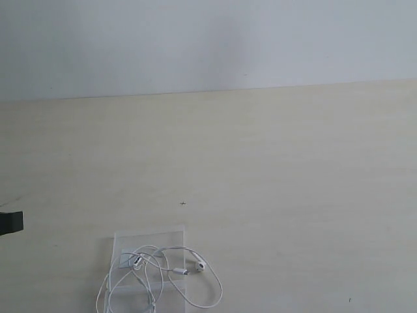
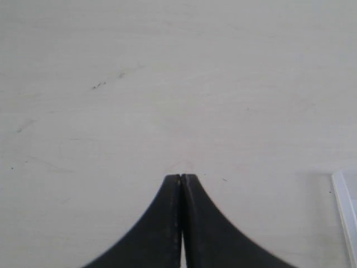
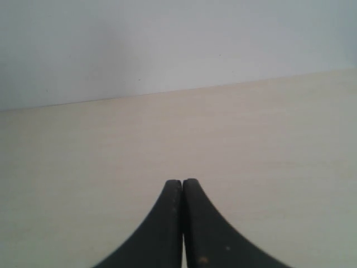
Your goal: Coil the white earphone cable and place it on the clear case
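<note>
The clear case (image 1: 171,232) lies flat near the front edge of the exterior view, left of centre. The white earphone cable (image 1: 210,298) rests loosely looped on and around it, with one earbud (image 1: 201,265) just right of the case and a small plug end (image 1: 181,271) on it. A dark tip of the left arm (image 1: 11,222) shows at the left border. My left gripper (image 2: 181,176) is shut over bare table, with an edge of the clear case (image 2: 345,207) beside it. My right gripper (image 3: 182,181) is shut, holding nothing, over table away from the cable.
A pale wooden table (image 1: 273,169) fills the scene and ends at a light grey wall (image 1: 208,45) behind. A few small dark specks (image 2: 98,85) mark the surface.
</note>
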You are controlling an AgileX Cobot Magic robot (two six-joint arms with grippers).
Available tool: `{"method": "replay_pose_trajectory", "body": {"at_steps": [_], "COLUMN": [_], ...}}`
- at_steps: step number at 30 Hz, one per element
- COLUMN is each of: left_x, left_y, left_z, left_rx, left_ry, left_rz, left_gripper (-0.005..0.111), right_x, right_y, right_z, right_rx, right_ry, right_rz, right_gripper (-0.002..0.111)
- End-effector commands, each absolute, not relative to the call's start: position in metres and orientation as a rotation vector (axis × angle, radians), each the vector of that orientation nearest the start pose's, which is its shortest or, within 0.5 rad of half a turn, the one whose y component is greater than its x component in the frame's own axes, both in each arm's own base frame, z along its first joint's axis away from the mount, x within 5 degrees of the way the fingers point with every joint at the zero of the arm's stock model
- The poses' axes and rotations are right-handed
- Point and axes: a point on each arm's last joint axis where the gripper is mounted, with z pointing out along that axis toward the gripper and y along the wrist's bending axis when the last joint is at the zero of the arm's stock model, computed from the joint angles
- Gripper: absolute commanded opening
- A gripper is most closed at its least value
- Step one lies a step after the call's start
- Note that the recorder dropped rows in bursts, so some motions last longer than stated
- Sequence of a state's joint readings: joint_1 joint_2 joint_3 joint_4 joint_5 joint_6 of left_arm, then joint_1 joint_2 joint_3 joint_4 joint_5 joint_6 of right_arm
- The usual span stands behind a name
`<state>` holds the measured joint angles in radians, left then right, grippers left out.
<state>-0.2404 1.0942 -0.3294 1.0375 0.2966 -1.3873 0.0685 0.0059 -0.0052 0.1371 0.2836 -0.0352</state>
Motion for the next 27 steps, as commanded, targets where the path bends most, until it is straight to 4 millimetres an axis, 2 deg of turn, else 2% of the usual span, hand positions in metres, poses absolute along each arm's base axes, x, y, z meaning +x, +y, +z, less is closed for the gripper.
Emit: {"method": "replay_pose_trajectory", "body": {"at_steps": [1,2,3,4,5,6,7,8,10,14,15,17,20,22,24,27], "left_x": [0.17,0.168,0.16,0.157,0.141,0.134,0.113,0.096,0.069,0.032,0.028,0.026,0.027,0.028,0.028,0.028], "left_y": [-0.017,-0.017,-0.015,-0.013,-0.008,-0.005,0.003,0.008,0.013,0.013,0.014,0.019,0.027,0.028,0.024,0.016], "left_z": [0.195,0.199,0.215,0.222,0.244,0.253,0.272,0.283,0.295,0.307,0.308,0.305,0.292,0.28,0.271,0.266], "left_rx": [-0.269,-0.271,-0.26,-0.248,-0.238,-0.25,-0.309,-0.368,-0.417,-0.428,-0.417,-0.317,-0.163,0.03,0.188,0.307], "left_ry": [2.305,2.278,2.187,2.144,1.996,1.934,1.771,1.656,1.495,1.261,1.242,1.287,1.462,1.61,1.71,1.74], "left_rz": [-0.002,-0.013,-0.036,-0.037,-0.06,-0.075,-0.132,-0.18,-0.257,-0.436,-0.431,-0.2,0.16,0.377,0.431,0.382], "left_gripper": [0.0,0.0,0.0,0.0,0.0,0.0,0.0,0.0,0.0,0.0,0.0,0.0,0.0,0.0,0.0,0.0], "right_x": [0.054,0.054,0.054,0.054,0.054,0.054,0.054,0.054,0.054,0.054,0.054,0.054,0.054,0.054,0.054,0.054], "right_y": [0.007,0.007,0.007,0.007,0.007,0.007,0.007,0.007,0.007,0.007,0.007,0.007,0.007,0.007,0.007,0.007], "right_z": [0.188,0.188,0.188,0.188,0.188,0.188,0.188,0.188,0.188,0.188,0.188,0.188,0.188,0.188,0.188,0.188], "right_rx": [-0.013,-0.013,-0.013,-0.013,-0.013,-0.013,-0.013,-0.013,-0.013,-0.013,-0.013,-0.013,-0.013,-0.013,-0.013,-0.013], "right_ry": [1.762,1.762,1.762,1.762,1.762,1.762,1.762,1.762,1.762,1.762,1.762,1.762,1.762,1.762,1.762,1.762], "right_rz": [0.144,0.144,0.144,0.144,0.144,0.144,0.144,0.144,0.144,0.144,0.144,0.144,0.144,0.144,0.144,0.144], "right_gripper": [0.0,0.0,0.0,0.0,0.0,0.0,0.0,0.0,0.0,0.0,0.0,0.0,0.0,0.0,0.0,0.0]}}
